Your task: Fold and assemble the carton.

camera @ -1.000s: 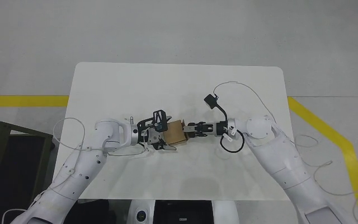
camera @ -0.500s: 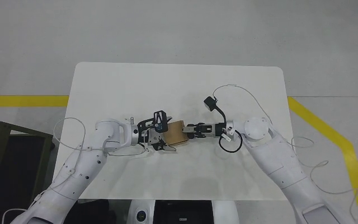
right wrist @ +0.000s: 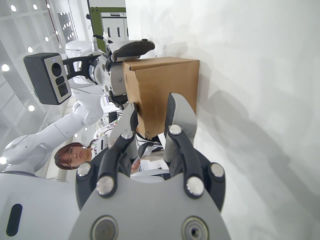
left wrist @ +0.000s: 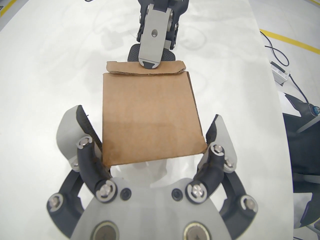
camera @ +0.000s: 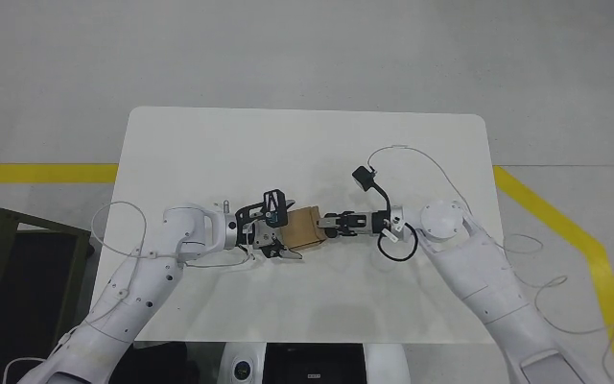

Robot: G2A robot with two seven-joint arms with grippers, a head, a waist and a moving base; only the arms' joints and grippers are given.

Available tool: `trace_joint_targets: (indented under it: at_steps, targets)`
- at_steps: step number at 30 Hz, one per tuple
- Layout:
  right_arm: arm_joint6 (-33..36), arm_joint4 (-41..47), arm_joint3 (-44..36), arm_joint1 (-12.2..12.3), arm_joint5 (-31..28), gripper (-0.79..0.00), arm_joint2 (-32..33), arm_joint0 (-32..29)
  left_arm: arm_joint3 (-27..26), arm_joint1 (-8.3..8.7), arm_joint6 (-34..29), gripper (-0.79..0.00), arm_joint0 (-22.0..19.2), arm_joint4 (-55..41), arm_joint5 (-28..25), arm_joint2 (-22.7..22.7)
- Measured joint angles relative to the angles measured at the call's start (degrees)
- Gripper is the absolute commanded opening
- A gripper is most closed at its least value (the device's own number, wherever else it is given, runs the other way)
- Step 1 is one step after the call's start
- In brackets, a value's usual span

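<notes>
Top view: carton (camera: 304, 228) lying at the middle of the bench (camera: 307, 144), both arms at it.
Long axis is running arm to arm; left end effector (left wrist: 148, 113) is straddling its sides, right end effector (right wrist: 152, 102) is pinching the flap end facing it.

Extended inward from either side, meeting over the table's (camera: 288, 144) middle. At left gripper (left wrist: 148, 116), spread wide, straddling carton (camera: 305, 228) sides; at right gripper (right wrist: 152, 103), pinched onto its end flap.
</notes>
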Motion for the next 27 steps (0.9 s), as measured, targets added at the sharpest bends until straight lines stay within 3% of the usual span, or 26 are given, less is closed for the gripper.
trace_joint_targets:
  at_steps: [14, 27]
  targets:
    - [-0.29, -2.20, -1.57, 0.27, 0.75, -0.659, 0.44, -0.18, -0.04, 0.04, 0.07, 0.000, 0.10, -0.11, 0.10, -0.13]
    - [0.39, -2.86, -2.77, -0.26, 0.69, -0.662, -1.16, 1.33, -0.22, 0.10, 0.28, 0.000, 0.24, 0.13, 0.23, -0.34]
